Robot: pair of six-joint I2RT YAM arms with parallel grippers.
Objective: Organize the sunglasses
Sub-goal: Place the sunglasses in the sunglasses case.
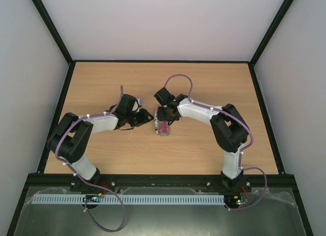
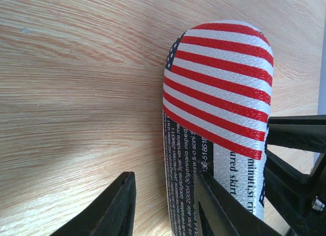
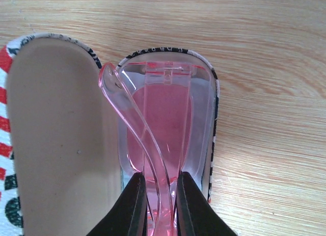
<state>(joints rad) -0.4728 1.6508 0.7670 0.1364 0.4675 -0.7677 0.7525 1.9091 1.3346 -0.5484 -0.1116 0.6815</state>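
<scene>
Looks close to finished. Shows the sunglasses (image 3: 163,119) folded and lying inside the open lower shell of the flag-patterned case (image 3: 51,124), with the right gripper (image 3: 162,181) pinching the pink frame at its near end, fingers nearly pressed together around it. Has the left gripper (image 2: 165,177) spread wide beside the opened lid, one finger (image 2: 216,215) up against the lid's printed outer face, seemingly propping it open; actual contact hard to confirm. Left to do, by judgement: letting go of the frame, drawing the right gripper clear, and swinging the lid shut, with the case resting on the tabletop (image 2: 76,93).

Hard to tell whether the frame sits fully down in the shell or hangs a little above it in the grip. Near end of the sunglasses hidden behind the right fingers; lenses and temple arms blurring together through the clear plastic. Hinge side of the case showing between the two halves in the right wrist view. From above, most of the case lost under the two wrists, only a pink patch and the lid's patterned edge showing.
</scene>
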